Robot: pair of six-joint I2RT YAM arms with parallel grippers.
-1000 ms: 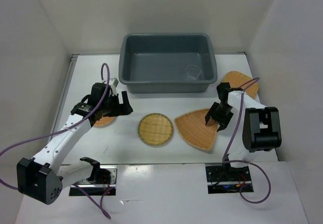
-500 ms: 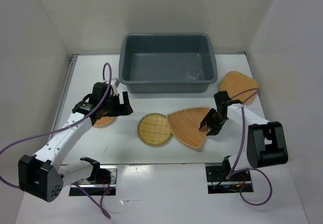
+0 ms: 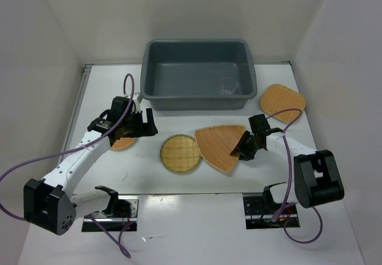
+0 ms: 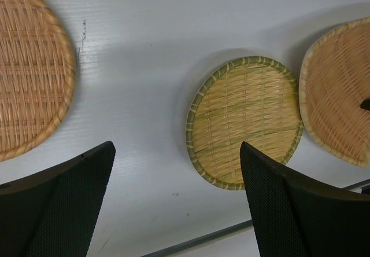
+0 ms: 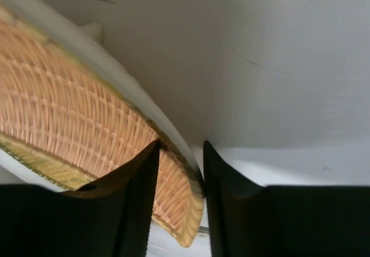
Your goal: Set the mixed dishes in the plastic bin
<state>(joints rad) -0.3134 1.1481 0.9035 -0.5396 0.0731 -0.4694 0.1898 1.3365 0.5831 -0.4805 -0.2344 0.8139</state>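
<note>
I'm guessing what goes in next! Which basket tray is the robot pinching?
The fan-shaped tray: its rim is between the right gripper's fingers. The green-rimmed round tray, the other round tray and the rounded square tray lie ungripped.

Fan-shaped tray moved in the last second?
Yes, left. The fan-shaped tray reached farther right in front of the plastic bin; now its right end is level with the bin's right corner and its left edge meets the round tray.

Top view: high above near edge, looking down on whole table (image 3: 143,172). Left wrist: close, facing down; shares green-rimmed round tray (image 4: 245,121), fan-shaped tray (image 4: 338,95) with top. Right wrist: very close, grazing fan-shaped tray's rim.
</note>
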